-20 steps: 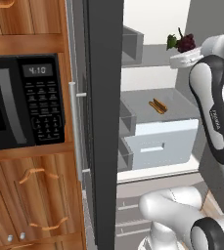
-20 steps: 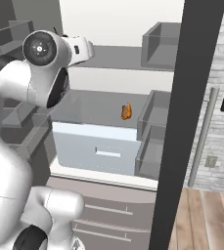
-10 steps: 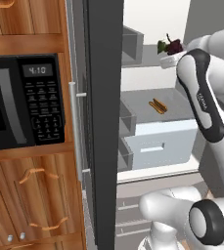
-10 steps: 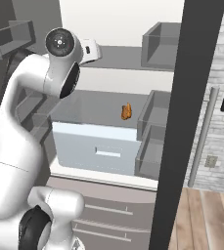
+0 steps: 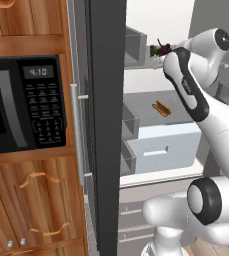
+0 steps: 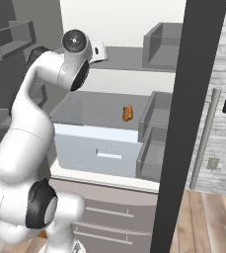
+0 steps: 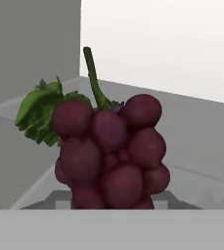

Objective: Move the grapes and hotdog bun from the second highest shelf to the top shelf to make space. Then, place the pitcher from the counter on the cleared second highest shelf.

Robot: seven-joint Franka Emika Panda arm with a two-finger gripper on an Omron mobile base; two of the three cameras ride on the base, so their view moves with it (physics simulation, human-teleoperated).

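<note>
Dark red grapes (image 7: 108, 151) sit clamped in the claw (image 5: 162, 50), above the top shelf (image 6: 129, 58)

The white arm rises from its rounded base, bends at a dark elbow joint and reaches up and forward into the open fridge, its upper link leaning toward the back wall in both base views. The wrist is bent so the hand points inward at upper-shelf height, and the gripper (image 5: 158, 50) sits at the end of it in the left base view. Its 2 fingers are closed on the grapes (image 7: 111, 151), which stand close before the hand camera with stem and leaves up.
</note>
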